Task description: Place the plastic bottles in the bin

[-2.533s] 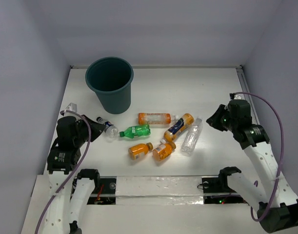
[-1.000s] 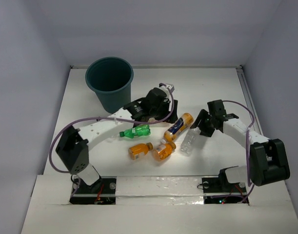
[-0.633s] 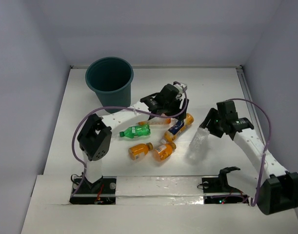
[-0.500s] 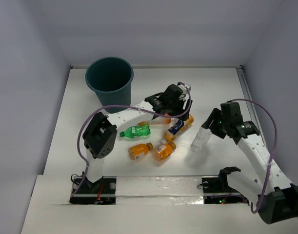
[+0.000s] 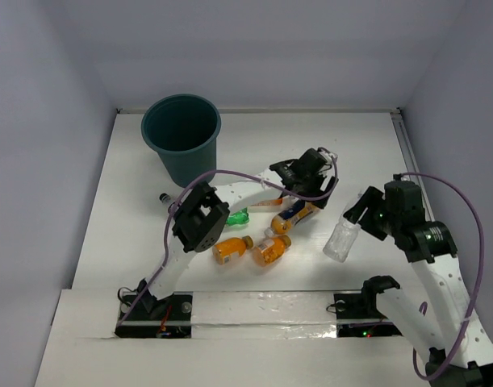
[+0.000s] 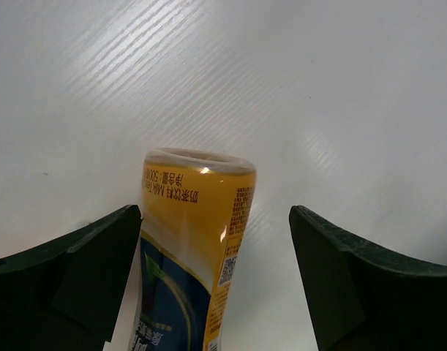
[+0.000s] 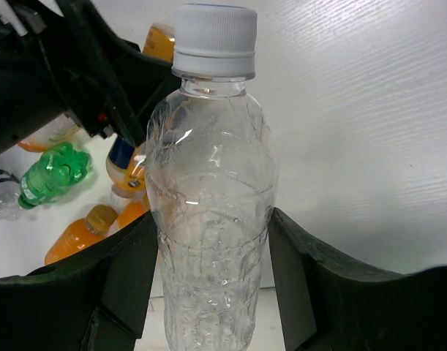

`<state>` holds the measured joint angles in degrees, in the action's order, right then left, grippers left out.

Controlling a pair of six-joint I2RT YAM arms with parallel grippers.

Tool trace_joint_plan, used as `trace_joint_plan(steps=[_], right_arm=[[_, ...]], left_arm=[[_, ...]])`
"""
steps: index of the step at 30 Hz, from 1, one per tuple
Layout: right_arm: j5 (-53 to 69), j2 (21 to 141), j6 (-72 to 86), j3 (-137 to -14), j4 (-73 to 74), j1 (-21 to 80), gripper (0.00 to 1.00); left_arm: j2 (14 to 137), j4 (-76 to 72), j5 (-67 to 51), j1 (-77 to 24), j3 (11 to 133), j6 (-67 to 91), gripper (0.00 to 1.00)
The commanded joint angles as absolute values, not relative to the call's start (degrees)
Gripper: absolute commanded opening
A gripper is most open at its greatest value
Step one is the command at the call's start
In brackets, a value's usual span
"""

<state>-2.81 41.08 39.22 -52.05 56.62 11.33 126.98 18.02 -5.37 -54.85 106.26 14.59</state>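
Observation:
The dark teal bin stands at the back left. My right gripper is shut on a clear bottle with a white cap, held off the table. My left gripper is open, straddling the base end of the orange blue-labelled bottle; the bottle lies near the left finger. Two orange bottles lie nearer. The green bottle and another orange bottle are partly hidden by the left arm.
The left arm stretches diagonally across the middle of the table over the bottle cluster. A small dark cap shows at the arm's left, near the bin. White walls close in the table at the back and both sides.
The left gripper has moved right past the orange bottle to the blue-labelled one and opened wider. The right arm has lifted the clear bottle and pulled it toward the near right.

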Motion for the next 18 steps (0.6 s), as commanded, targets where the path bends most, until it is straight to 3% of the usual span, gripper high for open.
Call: trace_joint_plan(steps=[1,7,12,18], right_arm=[[-1.8,38.6,39.2,-54.4,59.5,11.2,0.49],[-1.1,36.1,39.9,-54.8,60.8,11.2,0.5],[-1.0,35.2,40.0,-56.1,61.7,11.2,0.5],[-0.6,34.8,40.5,-57.8,61.4,11.2,0.5]], left_arm=[[127.3,20.3,-3.5,-55.3,109.1,13.1,0.81],[130.0,20.7,-2.5,-55.8,109.3,12.7,0.84],[131.7,20.4,-2.6,-56.3,109.3,12.2,0.8],[130.7,19.0,-2.5,-56.9,110.3,12.2,0.46]])
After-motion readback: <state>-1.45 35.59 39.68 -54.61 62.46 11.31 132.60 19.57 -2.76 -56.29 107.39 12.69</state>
